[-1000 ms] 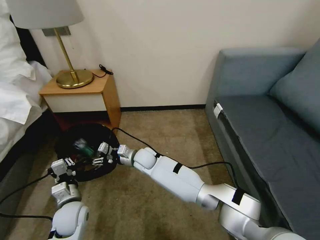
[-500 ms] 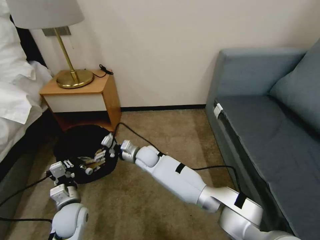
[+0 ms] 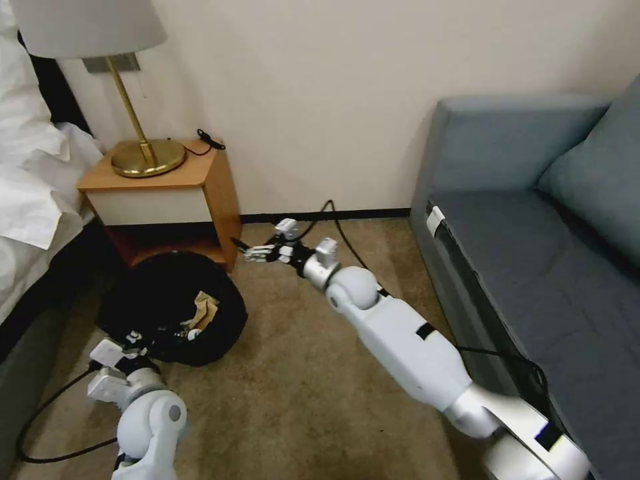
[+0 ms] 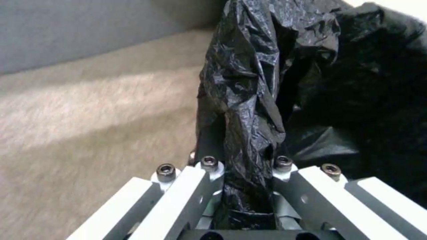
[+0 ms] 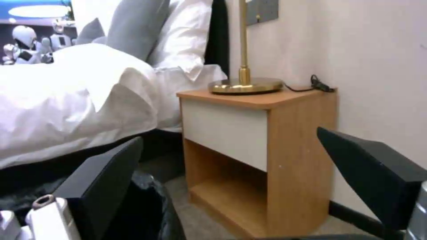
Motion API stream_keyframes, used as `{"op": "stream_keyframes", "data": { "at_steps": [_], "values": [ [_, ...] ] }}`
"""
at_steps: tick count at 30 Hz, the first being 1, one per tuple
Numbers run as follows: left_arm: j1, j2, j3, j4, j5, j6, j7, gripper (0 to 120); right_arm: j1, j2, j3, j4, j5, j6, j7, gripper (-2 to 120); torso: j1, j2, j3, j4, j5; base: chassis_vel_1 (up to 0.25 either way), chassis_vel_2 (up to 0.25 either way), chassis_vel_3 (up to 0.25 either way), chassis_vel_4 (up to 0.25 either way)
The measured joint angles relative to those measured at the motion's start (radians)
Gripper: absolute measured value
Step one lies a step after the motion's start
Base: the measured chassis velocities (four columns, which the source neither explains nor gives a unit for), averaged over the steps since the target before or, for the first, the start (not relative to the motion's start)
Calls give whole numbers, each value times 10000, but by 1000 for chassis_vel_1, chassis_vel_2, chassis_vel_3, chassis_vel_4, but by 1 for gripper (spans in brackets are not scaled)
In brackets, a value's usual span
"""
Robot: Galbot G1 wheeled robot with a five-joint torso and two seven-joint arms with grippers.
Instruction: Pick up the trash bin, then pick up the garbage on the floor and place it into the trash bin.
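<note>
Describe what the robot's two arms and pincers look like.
Both arms are glossy white shells with silver joints. The right arm carries black tape bands and a trailing black cable; its pincer has black fingers. The left pincer has pale grey bars with dark hex screws.

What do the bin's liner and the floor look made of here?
The trash bin liner looks like thin black plastic film: glossy and crinkled where the left gripper pinches it. The floor looks like short-pile beige-brown carpet: matte and fuzzy, with faint lighter streaks.
</note>
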Motion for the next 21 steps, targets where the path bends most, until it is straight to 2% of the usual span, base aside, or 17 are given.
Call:
{"op": "stream_keyframes", "data": {
  "at_steps": [1,2,4,8,11,12,16,18,21],
  "values": [
    [-133,30,-19,116,-125,271,-332,7,-95,-76,26,117,19,-43,-6,100,0,0,0,0,0,0,0,0,0],
    [-133,30,-19,116,-125,271,-332,7,-95,-76,26,117,19,-43,-6,100,0,0,0,0,0,0,0,0,0],
    [-289,111,-47,243,-320,709,-653,7,-201,-157,67,200,20,-56,-17,100,1,0,0,0,-1,0,0,0,0],
    [-391,238,-52,293,-399,944,-738,7,-329,-283,84,229,18,-59,-36,100,0,-1,0,1,-2,0,0,0,0],
    [-412,375,-46,58,-399,1161,-555,18,-343,-313,99,229,57,-82,-40,100,0,0,0,0,-2,0,0,0,0],
    [-412,375,-46,58,-399,1161,-555,18,-343,-313,99,229,57,-82,-40,100,0,0,0,0,-2,0,0,0,0],
    [-376,574,-39,-460,-19,2003,-194,36,-222,-213,128,353,389,-274,26,100,0,0,0,1,-3,0,0,0,0],
    [-374,618,-36,-522,116,2088,-180,39,-197,-209,137,380,413,-299,38,100,1,0,0,1,-3,0,0,0,0],
    [-246,757,-45,-834,348,2257,-160,54,-168,-254,167,479,432,-375,70,100,0,0,0,1,-3,0,0,0,0]
  ]
}}
